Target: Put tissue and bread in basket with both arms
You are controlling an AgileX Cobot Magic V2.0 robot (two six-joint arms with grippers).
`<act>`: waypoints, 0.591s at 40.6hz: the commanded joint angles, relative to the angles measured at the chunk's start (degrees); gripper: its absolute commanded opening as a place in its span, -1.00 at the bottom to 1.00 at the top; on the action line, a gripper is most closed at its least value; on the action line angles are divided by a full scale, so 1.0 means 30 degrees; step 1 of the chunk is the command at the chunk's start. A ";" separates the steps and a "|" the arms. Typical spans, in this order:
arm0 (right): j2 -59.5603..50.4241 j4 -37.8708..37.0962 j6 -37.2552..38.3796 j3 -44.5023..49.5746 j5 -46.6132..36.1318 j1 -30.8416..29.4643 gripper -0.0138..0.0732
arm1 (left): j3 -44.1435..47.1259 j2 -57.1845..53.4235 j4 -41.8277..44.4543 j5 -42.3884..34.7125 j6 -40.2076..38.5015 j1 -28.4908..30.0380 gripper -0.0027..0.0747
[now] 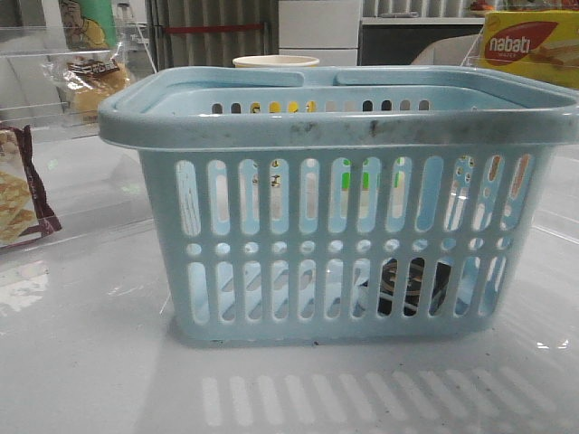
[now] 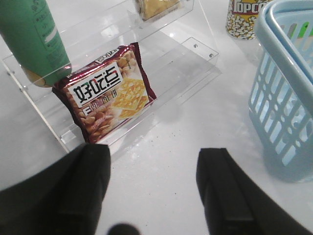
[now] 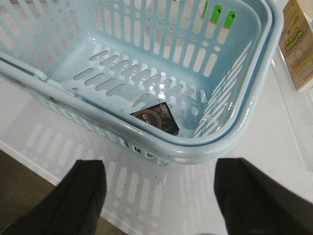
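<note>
The basket [image 1: 344, 208] fills the middle of my table [image 1: 81, 362]: light blue, slotted and holed along its walls, with a thick scuffed rim and two handles folded flat. The bread [image 1: 89, 83] sits far back on my left on a clear shelf [image 1: 36, 36], golden-brown in crinkly clear plastic. The tissue [image 3: 157, 117], a small dark packet with a pale ring mark, lies on the basket floor near a corner. My left claw [image 2: 154, 188] and right claw [image 3: 159, 193] both gape wide, holding nothing.
</note>
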 commanded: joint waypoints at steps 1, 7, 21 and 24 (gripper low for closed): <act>-0.0008 -0.0432 -0.0015 -0.0502 -0.1243 -0.0127 0.63 | -0.0945 0.1028 -0.0241 -0.2206 -0.0007 -0.0099 0.34; -0.0008 -0.0432 -0.0015 -0.0502 -0.1243 -0.0127 0.63 | -0.2420 0.3794 -0.0241 -0.2533 -0.0007 -0.0099 0.69; -0.0008 -0.0432 -0.0015 -0.0502 -0.1243 -0.0127 0.63 | -0.8237 1.1926 -0.1684 -0.3746 -0.0007 -0.0099 0.71; -0.0008 -0.0432 -0.0015 -0.0502 -0.1243 -0.0127 0.63 | -0.9748 1.3614 -0.1776 -0.4249 -0.0007 -0.0099 0.71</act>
